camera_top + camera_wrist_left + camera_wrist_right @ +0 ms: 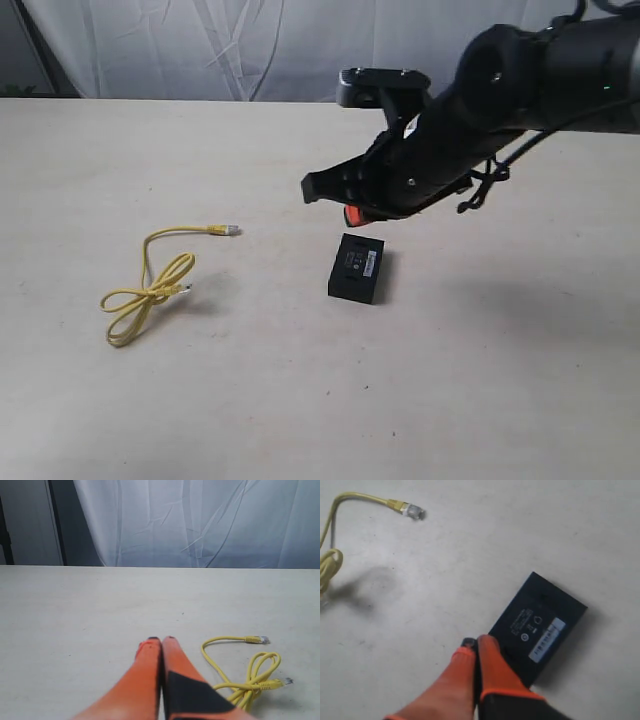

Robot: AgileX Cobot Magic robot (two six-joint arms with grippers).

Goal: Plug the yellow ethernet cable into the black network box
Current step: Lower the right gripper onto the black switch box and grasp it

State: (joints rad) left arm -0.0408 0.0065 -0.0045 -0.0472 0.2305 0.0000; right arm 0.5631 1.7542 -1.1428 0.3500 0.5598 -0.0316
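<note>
yellow cable [248, 684] free; l end effector [161, 639] together; r end effector [475, 641] together by blk box [537, 625].

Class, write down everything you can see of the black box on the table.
The box is small, flat and rectangular, matt black plastic by its look. Its top bears a pale label strip and small white markings. It lies flat on the table, slightly askew, nothing plugged into the sides that show. The cable lies apart from it. The right gripper, fingers shut, hovers well above the table, not touching the box.
</note>
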